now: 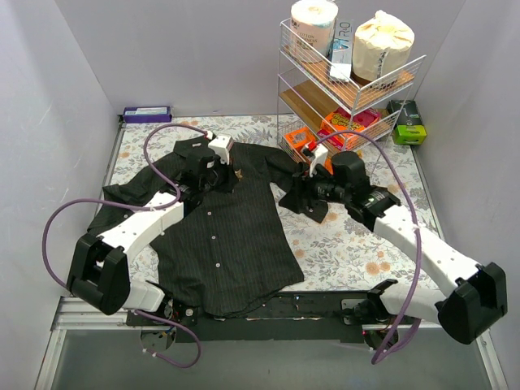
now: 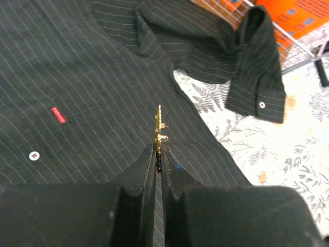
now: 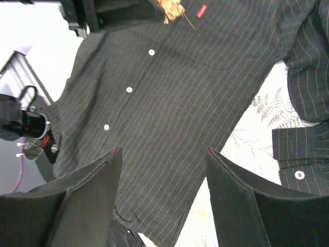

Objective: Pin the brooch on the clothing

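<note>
Left gripper (image 2: 158, 154) first: its 2 black fingers (image 2: 128, 180) fill the bottom of your left wrist view, pressed together on the brooch (image 2: 159, 127). The gold piece stands edge-on. Its long axis runs straight out from the fingertips, and its small posts (image 2: 165, 138) stick out to the right in that view.

Beneath it lies the shirt (image 2: 77, 67). The red label (image 2: 58, 115) is off to the brooch's left, and 1 white button (image 2: 34, 155) is further left again. Cannot tell whether the brooch tip touches cloth or hangs just above it.

Top view: the shirt lies flat on the left half of the table (image 1: 366, 244), collar (image 1: 192, 146) toward the far edge, hem (image 1: 236, 305) at the near edge. Left gripper is over the chest, close to the collar.

Right gripper (image 3: 164, 159): jaws spread wide, nothing between them. It hovers by the shirt's side toward the table's middle, with the brooch across the shirt from it.

Judgement: the left arm does the pinning. You likely need the posts turned down toward the chest fabric. The right arm is near enough to steady the cloth.
</note>
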You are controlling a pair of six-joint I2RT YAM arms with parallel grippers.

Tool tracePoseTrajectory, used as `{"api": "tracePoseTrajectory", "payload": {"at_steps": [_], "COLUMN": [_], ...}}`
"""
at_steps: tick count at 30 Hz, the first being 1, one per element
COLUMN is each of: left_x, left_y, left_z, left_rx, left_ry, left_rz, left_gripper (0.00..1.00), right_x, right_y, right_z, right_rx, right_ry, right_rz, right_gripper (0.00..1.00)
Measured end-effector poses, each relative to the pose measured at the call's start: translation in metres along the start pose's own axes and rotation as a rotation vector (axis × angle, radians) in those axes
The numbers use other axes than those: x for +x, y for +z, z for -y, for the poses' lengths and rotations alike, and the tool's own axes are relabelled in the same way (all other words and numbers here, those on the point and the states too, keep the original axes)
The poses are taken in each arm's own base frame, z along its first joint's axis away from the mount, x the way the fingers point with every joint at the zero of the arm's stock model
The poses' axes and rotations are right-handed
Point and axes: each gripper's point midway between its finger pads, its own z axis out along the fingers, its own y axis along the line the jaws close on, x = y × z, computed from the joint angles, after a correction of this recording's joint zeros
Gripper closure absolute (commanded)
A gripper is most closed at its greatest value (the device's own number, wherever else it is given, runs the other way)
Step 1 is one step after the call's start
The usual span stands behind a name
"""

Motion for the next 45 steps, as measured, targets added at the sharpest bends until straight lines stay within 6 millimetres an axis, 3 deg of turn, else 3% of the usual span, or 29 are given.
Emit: {"api": "tracePoseTrajectory", "payload": {"at_steps": [6, 9, 13, 20, 25, 28, 34, 37, 45], "left_x": [0.006, 0.006, -0.006, 0.026, 0.029, 0.033, 0.070, 0.081, 0.075], "left_y": [0.017, 0.018, 0.016, 0.021, 0.019, 0.018, 0.015, 0.012, 0.011], "left_z": [-0.035, -0.061, -0.080, -0.069, -0.072, -0.074, -0.074, -0.073, -0.071], "left_rx": [-0.072, -0.101, -0.108, -0.023, 0.013, 0.022, 0.006, 0.005, 0.030], "left_ry": [-0.084, -0.192, -0.315, -0.472, -0.563, -0.604, -0.705, -0.749, -0.784], "left_rz": [-0.048, -0.049, 0.032, 0.062, 0.108, 0.138, 0.099, 0.096, 0.139], "left_gripper": [1.00, 1.00, 1.00, 1.00, 1.00, 1.00, 1.00, 1.00, 1.00], "right_x": [0.024, 0.026, 0.025, 0.020, 0.015, 0.028, 0.068, 0.082, 0.091], "right_y": [0.039, 0.056, 0.083, 0.128, 0.159, 0.173, 0.200, 0.205, 0.215], "right_z": [0.015, 0.027, 0.042, 0.068, 0.071, 0.062, 0.049, 0.050, 0.062], "right_rx": [0.079, 0.110, 0.133, 0.185, 0.214, 0.209, 0.200, 0.215, 0.279], "right_ry": [0.011, 0.020, 0.028, 0.016, -0.032, -0.054, -0.079, -0.085, -0.098], "right_rz": [-0.104, -0.127, -0.145, -0.177, -0.185, -0.215, -0.309, -0.344, -0.355], "right_gripper": [0.30, 0.31, 0.34, 0.36, 0.36, 0.37, 0.40, 0.42, 0.49]}}
